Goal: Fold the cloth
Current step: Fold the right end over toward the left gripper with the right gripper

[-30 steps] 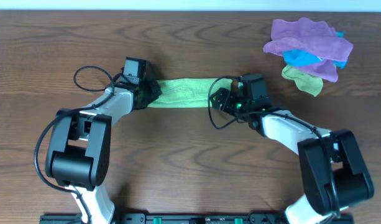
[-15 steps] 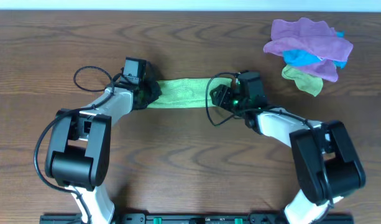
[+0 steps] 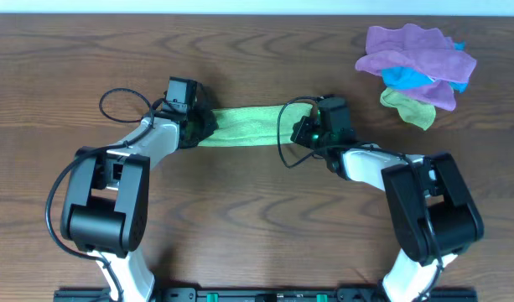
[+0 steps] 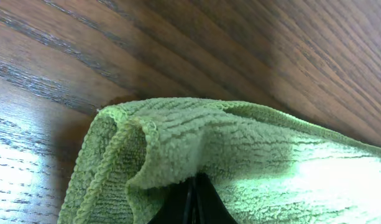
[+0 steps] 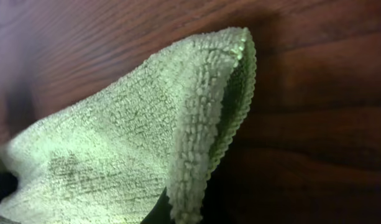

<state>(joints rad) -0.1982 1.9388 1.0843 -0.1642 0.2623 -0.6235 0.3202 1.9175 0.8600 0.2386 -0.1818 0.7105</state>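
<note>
Lime-green cloth lies in a narrow strip on the table, left gripper and right gripper each pinching one end; lifting both ends evenly and taut should keep the fold's edges aligned.

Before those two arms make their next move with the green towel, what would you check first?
1. The left tool is shut on the cloth: ok.
2. The right tool is shut on the opposite end: ok.
3. The cloth spans between them as a strip on the table: ok.
4. The pile of spare cloths lies apart from it: ok.
5. Folded edges are aligned: cannot tell.
</note>
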